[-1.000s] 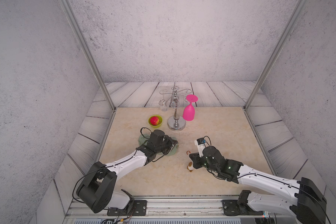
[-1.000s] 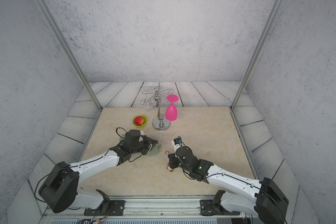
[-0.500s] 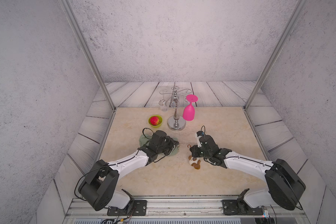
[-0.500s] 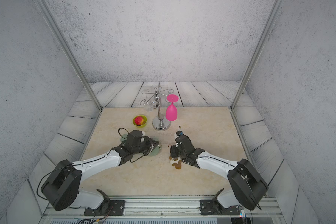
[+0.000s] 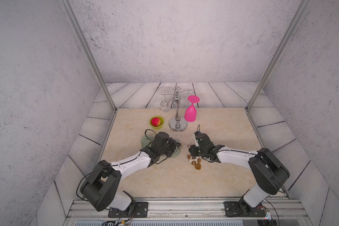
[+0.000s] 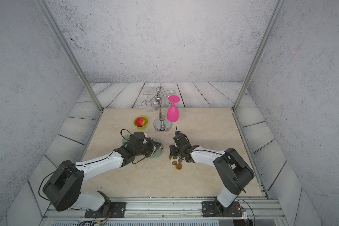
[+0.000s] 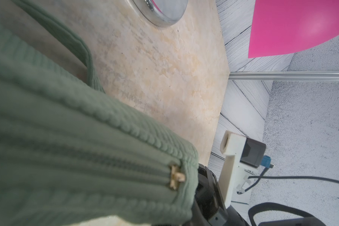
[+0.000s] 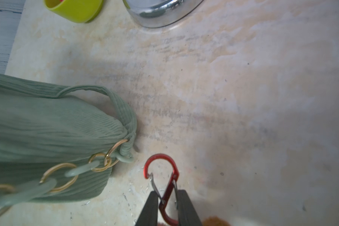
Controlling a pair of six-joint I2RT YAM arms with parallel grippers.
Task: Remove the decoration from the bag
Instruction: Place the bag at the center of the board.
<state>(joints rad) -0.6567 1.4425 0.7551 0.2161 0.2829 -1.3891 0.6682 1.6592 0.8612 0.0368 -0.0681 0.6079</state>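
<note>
The sage-green bag (image 5: pixel 145 140) (image 6: pixel 159 154) lies left of centre. My left gripper (image 5: pixel 176 149) (image 6: pixel 156 148) is shut on its right end. That ribbed fabric (image 7: pixel 67 137) fills the lower left of the left wrist view and hides the fingers. The decoration (image 5: pixel 195 163) (image 6: pixel 177 163), a white and brown plush, rests on the table right of the bag. Its red clasp (image 8: pixel 164 176) sits between the fingers of my right gripper (image 8: pixel 166 192) (image 5: pixel 191 149), which touch its two sides. The clasp's hook is a short gap away from the bag's gold ring (image 8: pixel 112 158).
A lime-green bowl (image 5: pixel 151 125) with a red apple stands behind the bag. Beside it is a chrome glass stand (image 5: pixel 178 125) with a pink glass (image 5: pixel 190 113) hanging upside down and a clear glass (image 5: pixel 164 108). Metal frame posts rise at the back corners.
My right arm folded back and its gripper shifted a little toward the stand, dragging the decoration along. Its jaws have eased slightly apart. The left arm stayed still.
</note>
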